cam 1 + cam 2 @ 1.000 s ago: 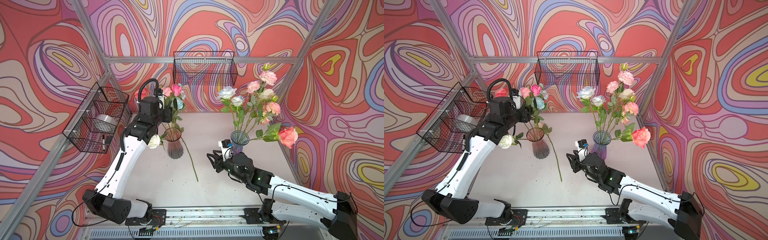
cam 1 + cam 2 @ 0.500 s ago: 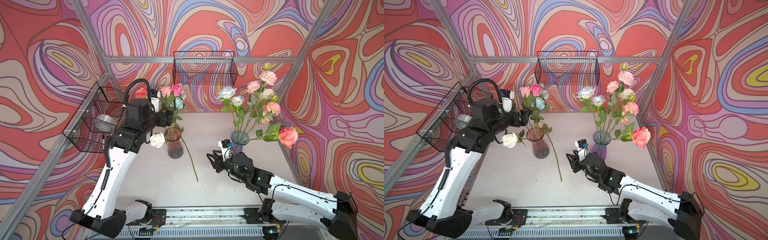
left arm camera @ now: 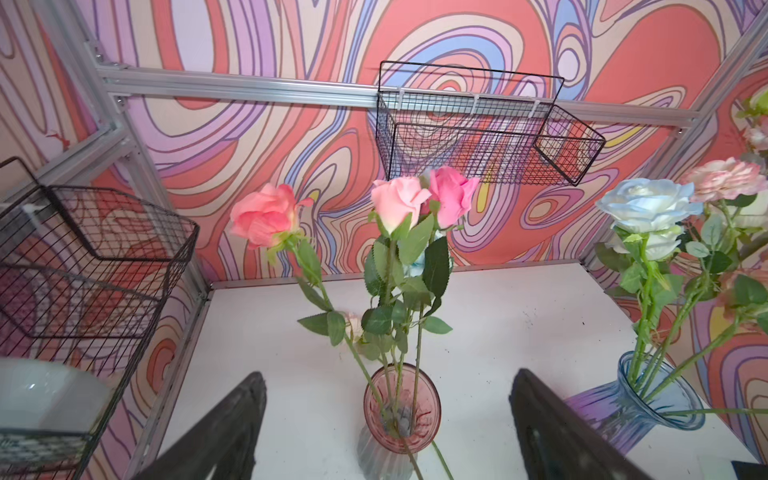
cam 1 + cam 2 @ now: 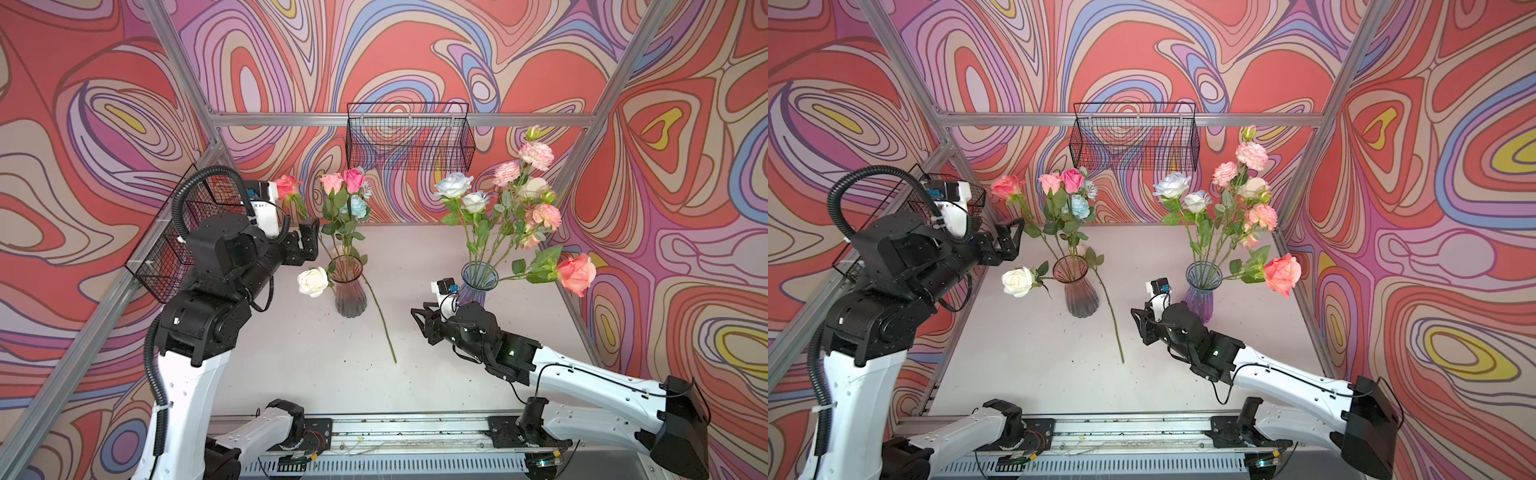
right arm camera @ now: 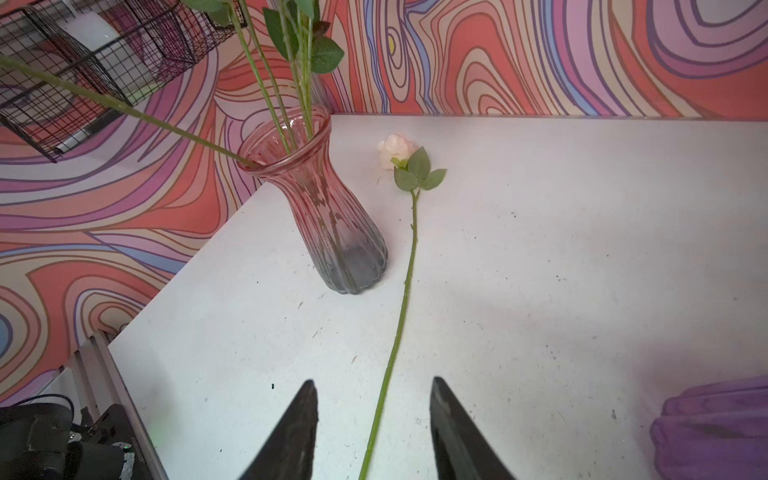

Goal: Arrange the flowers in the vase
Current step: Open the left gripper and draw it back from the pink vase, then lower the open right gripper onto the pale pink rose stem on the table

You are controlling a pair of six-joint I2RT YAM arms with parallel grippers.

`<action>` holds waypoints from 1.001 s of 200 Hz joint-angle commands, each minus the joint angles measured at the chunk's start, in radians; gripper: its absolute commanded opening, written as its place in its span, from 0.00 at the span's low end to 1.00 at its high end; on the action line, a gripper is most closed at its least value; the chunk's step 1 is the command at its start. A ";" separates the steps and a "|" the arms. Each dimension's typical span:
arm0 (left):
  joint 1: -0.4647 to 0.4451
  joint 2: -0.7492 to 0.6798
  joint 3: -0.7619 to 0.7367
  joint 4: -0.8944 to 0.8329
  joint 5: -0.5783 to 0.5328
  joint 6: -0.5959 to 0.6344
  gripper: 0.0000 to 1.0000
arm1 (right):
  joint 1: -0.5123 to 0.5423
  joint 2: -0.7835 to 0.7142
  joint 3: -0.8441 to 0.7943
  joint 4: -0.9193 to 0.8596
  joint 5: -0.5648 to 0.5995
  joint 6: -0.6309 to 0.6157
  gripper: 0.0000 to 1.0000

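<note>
Top views: L gripper (image 4: 305, 243) wide open, empty, near flowers (image 4: 353, 179) in pink vase (image 4: 350, 293); more in blue vase (image 4: 478, 286). L wrist: jaws wide apart, nothing between. R wrist: R gripper (image 5: 372, 386) part open, empty; loose rose (image 5: 410, 249) lies on table (image 5: 582, 249) beside pink vase.

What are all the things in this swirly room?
pink vase: one, pink, left of middle.
flowers in the pink vase: about five, coral, pink, pale blue, white; white one droops sideways.
purple vase: one, purple-blue, right side.
flowers in the purple vase: about nine, pale blue, white, pink, coral.
loose flower: one, pale head, green stem, lying beside the pink vase.
wire baskets: two, black, back and left walls.
table: one, white.
left gripper: one, black, open, by the pink vase's flowers.
right gripper: one, black, open, near the loose stem's end.
</note>
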 commanded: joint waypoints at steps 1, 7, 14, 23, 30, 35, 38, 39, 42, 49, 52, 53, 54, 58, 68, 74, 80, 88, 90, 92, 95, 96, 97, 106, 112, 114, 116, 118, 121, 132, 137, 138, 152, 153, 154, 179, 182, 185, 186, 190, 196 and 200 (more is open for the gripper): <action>0.004 -0.078 -0.076 -0.083 -0.071 -0.057 0.92 | -0.003 0.025 0.025 -0.048 0.023 0.035 0.45; 0.004 -0.102 -0.106 -0.087 -0.079 -0.065 0.92 | -0.004 0.031 0.025 -0.051 0.026 0.044 0.45; 0.005 -0.128 -0.132 -0.098 -0.088 -0.078 0.92 | -0.003 0.037 0.025 -0.056 0.026 0.054 0.45; 0.006 -0.158 -0.159 -0.117 -0.089 -0.089 0.92 | -0.003 0.042 0.027 -0.064 0.024 0.067 0.45; 0.005 -0.181 -0.177 -0.133 -0.084 -0.097 0.92 | -0.004 0.043 0.027 -0.070 0.024 0.078 0.45; 0.005 -0.197 -0.189 -0.144 -0.077 -0.105 0.92 | -0.004 0.045 0.027 -0.075 0.024 0.087 0.45; 0.004 -0.207 -0.198 -0.149 -0.073 -0.109 0.92 | -0.003 0.046 0.027 -0.075 0.024 0.091 0.45; 0.004 -0.210 -0.202 -0.151 -0.071 -0.110 0.92 | -0.003 0.047 0.027 -0.076 0.023 0.093 0.45; 0.005 -0.220 -0.210 -0.153 -0.067 -0.113 0.92 | -0.003 0.049 0.027 -0.079 0.026 0.098 0.45; 0.005 -0.241 -0.233 -0.162 -0.060 -0.123 0.92 | -0.005 0.056 0.030 -0.090 0.031 0.114 0.47; 0.006 -0.249 -0.241 -0.166 -0.056 -0.127 0.92 | -0.005 0.061 0.034 -0.096 0.033 0.121 0.47; 0.005 -0.252 -0.244 -0.167 -0.055 -0.128 0.92 | -0.007 0.062 0.035 -0.098 0.035 0.123 0.47; 0.005 -0.255 -0.246 -0.169 -0.055 -0.129 0.92 | -0.007 0.063 0.035 -0.100 0.036 0.125 0.47; 0.005 -0.265 -0.256 -0.176 -0.054 -0.132 0.92 | -0.008 0.072 0.041 -0.107 0.039 0.133 0.47; 0.005 -0.286 -0.276 -0.194 -0.054 -0.143 0.92 | -0.010 0.093 0.056 -0.132 0.047 0.158 0.47; 0.004 -0.297 -0.286 -0.205 -0.050 -0.149 0.92 | -0.010 0.105 0.064 -0.145 0.050 0.177 0.47; 0.005 -0.309 -0.297 -0.214 -0.043 -0.156 0.92 | -0.010 0.114 0.070 -0.154 0.047 0.188 0.47; 0.005 -0.324 -0.312 -0.226 -0.031 -0.169 0.92 | -0.010 0.119 0.073 -0.160 0.043 0.203 0.46; 0.005 -0.328 -0.316 -0.228 -0.029 -0.173 0.92 | -0.011 0.119 0.073 -0.161 0.042 0.207 0.47; 0.004 -0.332 -0.319 -0.229 -0.027 -0.175 0.92 | -0.012 0.118 0.073 -0.163 0.039 0.211 0.46; 0.005 -0.339 -0.326 -0.232 -0.020 -0.179 0.92 | -0.011 0.117 0.073 -0.165 0.036 0.216 0.46; 0.006 -0.342 -0.328 -0.232 -0.019 -0.181 0.92 | -0.011 0.116 0.073 -0.166 0.035 0.217 0.47; 0.005 -0.344 -0.329 -0.234 -0.017 -0.182 0.92 | -0.011 0.115 0.072 -0.166 0.035 0.218 0.46; 0.004 -0.362 -0.351 -0.238 -0.002 -0.196 0.92 | -0.010 0.106 0.067 -0.175 0.027 0.233 0.46; 0.005 -0.376 -0.367 -0.238 0.007 -0.206 0.92 | -0.011 0.097 0.063 -0.180 0.025 0.243 0.47; 0.005 -0.381 -0.373 -0.240 0.010 -0.208 0.92 | -0.010 0.094 0.061 -0.182 0.025 0.246 0.47; 0.005 -0.386 -0.376 -0.240 0.014 -0.212 0.92 | -0.012 0.091 0.059 -0.183 0.024 0.249 0.47; 0.005 -0.390 -0.383 -0.241 0.016 -0.215 0.92 | -0.011 0.089 0.058 -0.184 0.022 0.250 0.47; 0.006 -0.396 -0.393 -0.243 0.022 -0.218 0.92 | -0.012 0.084 0.054 -0.187 0.023 0.252 0.47; 0.005 -0.415 -0.421 -0.251 0.029 -0.226 0.92 | -0.011 0.074 0.050 -0.201 0.028 0.259 0.47; 0.005 -0.424 -0.434 -0.252 0.026 -0.232 0.92 | -0.012 0.073 0.052 -0.210 0.035 0.261 0.47; 0.006 -0.425 -0.438 -0.252 0.026 -0.232 0.92 | -0.012 0.073 0.052 -0.212 0.037 0.261 0.47; 0.006 -0.451 -0.471 -0.242 0.021 -0.243 0.92 | -0.012 0.079 0.062 -0.233 0.055 0.264 0.47; 0.006 -0.453 -0.473 -0.241 0.021 -0.244 0.92 | -0.012 0.080 0.063 -0.233 0.056 0.264 0.47; 0.005 -0.454 -0.476 -0.240 0.022 -0.244 0.92 | -0.011 0.080 0.064 -0.235 0.059 0.266 0.47; 0.004 -0.467 -0.518 -0.214 0.033 -0.259 0.93 | -0.011 0.094 0.087 -0.249 0.083 0.290 0.47; 0.005 -0.466 -0.521 -0.212 0.036 -0.262 0.93 | -0.012 0.094 0.088 -0.249 0.087 0.293 0.47; 0.005 -0.463 -0.525 -0.208 0.036 -0.265 0.93 | -0.011 0.094 0.089 -0.249 0.090 0.295 0.47; 0.004 -0.463 -0.526 -0.207 0.037 -0.265 0.93 | -0.011 0.093 0.090 -0.249 0.092 0.297 0.47; 0.004 -0.460 -0.531 -0.204 0.038 -0.272 0.93 | -0.010 0.093 0.091 -0.248 0.100 0.300 0.47; 0.004 -0.457 -0.538 -0.195 0.038 -0.280 0.93 | -0.011 0.093 0.090 -0.245 0.114 0.304 0.47; 0.004 -0.456 -0.542 -0.188 0.038 -0.285 0.93 | -0.010 0.093 0.088 -0.240 0.123 0.306 0.47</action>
